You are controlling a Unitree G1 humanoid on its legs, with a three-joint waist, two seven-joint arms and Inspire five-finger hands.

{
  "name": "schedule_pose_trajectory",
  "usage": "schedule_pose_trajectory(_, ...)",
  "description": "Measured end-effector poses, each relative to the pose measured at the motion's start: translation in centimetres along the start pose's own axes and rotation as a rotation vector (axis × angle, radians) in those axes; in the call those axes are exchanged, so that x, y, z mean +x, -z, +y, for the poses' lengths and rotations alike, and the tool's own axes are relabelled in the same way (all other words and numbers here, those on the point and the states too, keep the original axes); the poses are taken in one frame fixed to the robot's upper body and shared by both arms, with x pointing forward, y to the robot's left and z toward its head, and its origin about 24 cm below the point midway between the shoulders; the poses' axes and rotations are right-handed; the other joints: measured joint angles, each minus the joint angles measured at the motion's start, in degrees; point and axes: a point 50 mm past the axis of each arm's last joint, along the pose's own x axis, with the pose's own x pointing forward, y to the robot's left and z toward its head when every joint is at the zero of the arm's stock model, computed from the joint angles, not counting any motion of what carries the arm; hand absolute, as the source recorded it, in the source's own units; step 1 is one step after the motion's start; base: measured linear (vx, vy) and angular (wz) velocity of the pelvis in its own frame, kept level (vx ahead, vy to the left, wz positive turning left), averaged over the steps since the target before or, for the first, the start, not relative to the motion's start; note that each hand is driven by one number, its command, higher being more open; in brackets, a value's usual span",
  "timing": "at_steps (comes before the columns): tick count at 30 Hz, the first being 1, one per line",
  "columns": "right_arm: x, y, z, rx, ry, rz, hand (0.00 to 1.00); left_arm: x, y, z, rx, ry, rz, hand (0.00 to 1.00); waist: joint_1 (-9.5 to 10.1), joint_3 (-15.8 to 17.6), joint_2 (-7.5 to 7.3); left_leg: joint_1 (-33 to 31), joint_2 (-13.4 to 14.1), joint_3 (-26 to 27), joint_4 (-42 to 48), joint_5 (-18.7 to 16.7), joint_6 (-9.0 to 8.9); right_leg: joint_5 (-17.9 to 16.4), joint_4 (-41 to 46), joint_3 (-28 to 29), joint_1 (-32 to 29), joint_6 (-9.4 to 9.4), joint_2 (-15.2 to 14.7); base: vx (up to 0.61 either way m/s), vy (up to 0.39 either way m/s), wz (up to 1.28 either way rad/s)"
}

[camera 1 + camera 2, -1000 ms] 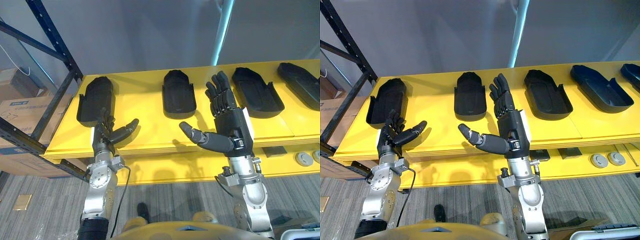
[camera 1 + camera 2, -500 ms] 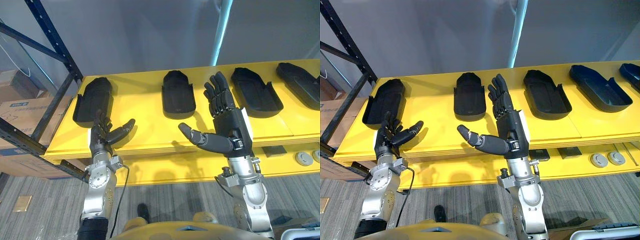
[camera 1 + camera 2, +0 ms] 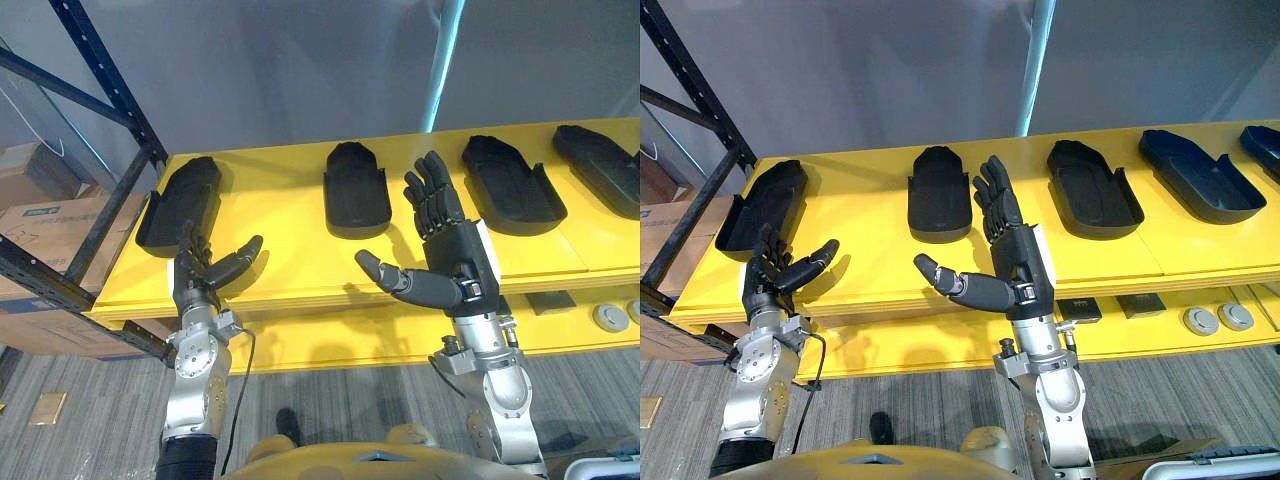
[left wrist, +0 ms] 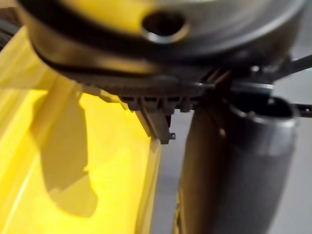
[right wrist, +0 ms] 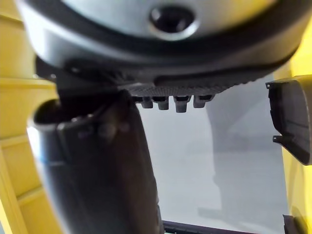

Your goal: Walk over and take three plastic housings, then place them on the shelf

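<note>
While housings (image 3: pixel 357 190) lie on the shelf (image 3: pixel 285 245) at 12 o'clock, my spread left hand (image 3: pixel 193 276) pushes the leftmost one and my right hand (image 3: pixel 455 258) hovers spread.

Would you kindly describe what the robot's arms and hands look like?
The left arm and right arm are silver-grey metal, built of rounded segments. The left hand and right hand are dark, nearly black, each with ridged, segmented fingers and a thicker thumb. The right hand carries a white panel along its outer side.
</note>
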Motion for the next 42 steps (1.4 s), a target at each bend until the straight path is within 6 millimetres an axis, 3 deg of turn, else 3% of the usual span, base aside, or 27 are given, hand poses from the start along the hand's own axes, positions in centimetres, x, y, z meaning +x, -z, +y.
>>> schedule_pose_trajectory(6,0.0,0.0,0.0,-0.031,0.019,0.003,1.00,-0.1,-1.1,-0.9,-0.041,0.176,-0.101,1.00,0.05,-0.1,0.08,0.1,0.0,0.7,0.0,-0.1,-0.07,0.2,-0.3,0.3,0.0,-0.03,0.0,0.00,0.000,-0.03)
schedule_pose_trajectory(11,0.0,-0.3,-0.4,-0.108,0.084,-0.013,1.00,-1.7,-4.6,-3.3,-0.146,0.479,-0.282,1.00,0.06,-0.2,0.11,0.9,0.2,2.5,0.0,-0.6,-0.09,1.1,-1.7,2.2,0.0,0.00,0.1,0.01,-0.002,-0.22)
schedule_pose_trajectory(13,-0.1,-0.6,-1.3,-0.174,0.152,-0.017,1.00,-3.3,-6.8,-4.1,-0.204,0.641,-0.403,1.00,-0.60,-0.2,0.06,1.0,0.5,3.7,0.0,-0.9,-0.20,1.9,-3.0,3.1,0.0,-0.10,0.3,0.01,-0.005,-0.22)
schedule_pose_trajectory(16,-1.1,-1.3,-3.1,-0.260,0.261,-0.014,1.00,-4.9,-8.4,-3.9,-0.226,0.771,-0.505,1.00,-1.30,-0.3,0.15,1.0,1.0,4.5,0.0,-1.1,-0.45,2.3,-3.8,3.7,0.0,-0.36,0.7,0.02,-0.025,-0.15)
schedule_pose_trajectory(24,-4.7,-3.7,-8.5,-0.605,0.653,0.035,1.00,-7.3,-8.3,-3.4,-0.303,1.190,-0.519,1.00,-2.24,-0.5,0.38,1.3,2.2,6.5,0.0,-1.6,-1.15,3.2,-5.5,5.3,-0.4,-0.93,1.7,0.02,-0.031,-0.13)
schedule_pose_trajectory(29,-7.2,-4.3,-10.5,-0.660,0.846,0.097,1.00,-8.0,-7.2,-4.5,-0.257,1.376,-0.393,1.00,-4.22,-0.6,0.09,2.0,2.8,9.4,0.0,-2.3,-1.62,3.8,-6.4,7.8,-1.0,-1.11,2.1,0.02,-0.015,-0.28)
schedule_pose_trajectory(33,-9.1,-3.7,-12.0,-0.633,0.934,0.193,1.00,-8.6,-4.5,-6.0,-0.261,1.583,-0.163,1.00,-5.97,-1.7,0.00,3.4,3.0,12.0,0.0,-2.6,-1.57,4.1,-6.5,10.2,-1.4,-0.89,2.3,0.03,-0.011,-0.36)
schedule_pose_trajectory(37,-11.6,0.5,-12.4,-0.531,0.919,0.528,1.00,-8.8,-1.5,-7.7,-0.142,1.707,0.105,1.00,-6.60,-2.2,-0.04,5.0,3.6,14.5,-0.1,-3.4,-2.03,4.2,-6.4,11.7,-1.4,-0.86,2.6,0.00,-0.015,-0.30)
schedule_pose_trajectory(42,-14.3,5.3,-10.7,-0.413,0.863,0.842,1.00,-9.7,3.7,-7.6,-0.109,1.633,0.441,1.00,-6.42,-2.9,0.86,5.0,4.2,15.4,-0.1,-3.6,-2.48,4.4,-6.0,10.7,-2.3,-1.07,2.7,0.00,-0.028,-0.09)
